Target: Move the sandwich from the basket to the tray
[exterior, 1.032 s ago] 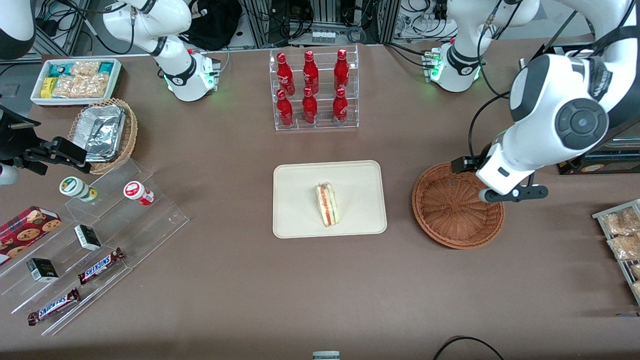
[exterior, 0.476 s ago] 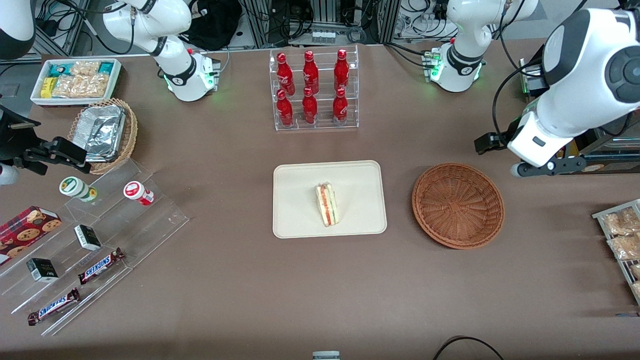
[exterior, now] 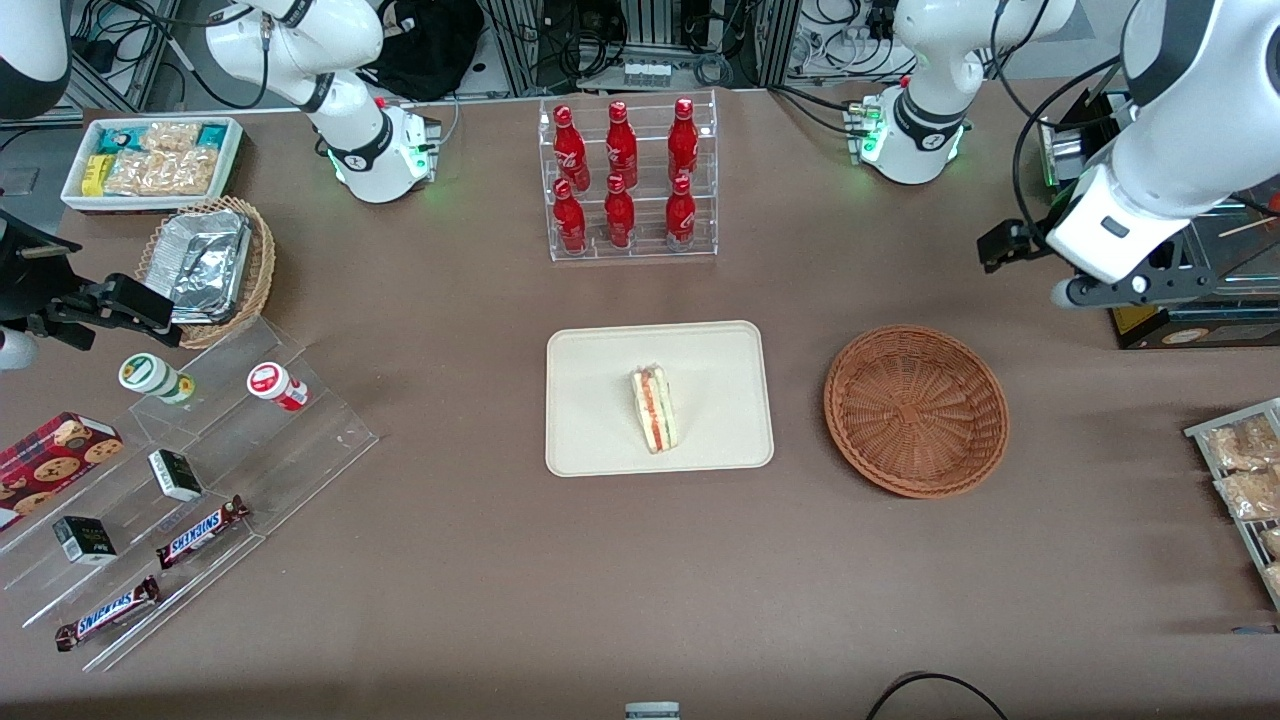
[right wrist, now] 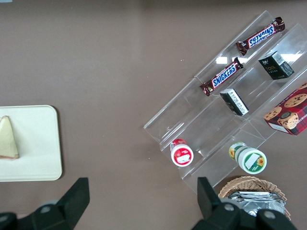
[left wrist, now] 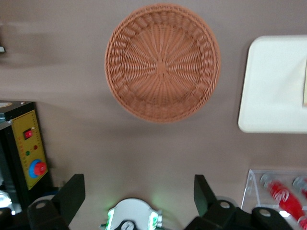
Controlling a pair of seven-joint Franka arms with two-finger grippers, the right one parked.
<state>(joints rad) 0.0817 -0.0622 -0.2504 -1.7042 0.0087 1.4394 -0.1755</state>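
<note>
Triangular white-bread sandwich [exterior: 654, 410] with red and green filling lies on the flat cream rectangular tray [exterior: 600, 360] mid-table, near the tray's centre, nothing touching it. Round reddish-brown woven wicker basket [exterior: 916, 410] sits beside the tray toward the working arm's end, well apart from it, holding nothing. Left arm's black two-finger gripper [left wrist: 139, 194] hangs raised above the table, farther from the front camera than the basket and off toward the working arm's end; fingers [left wrist: 72, 194] spread wide, nothing between them. Clear acrylic rack of red bottles [exterior: 626, 180] stands farther from the front camera than the tray.
</note>
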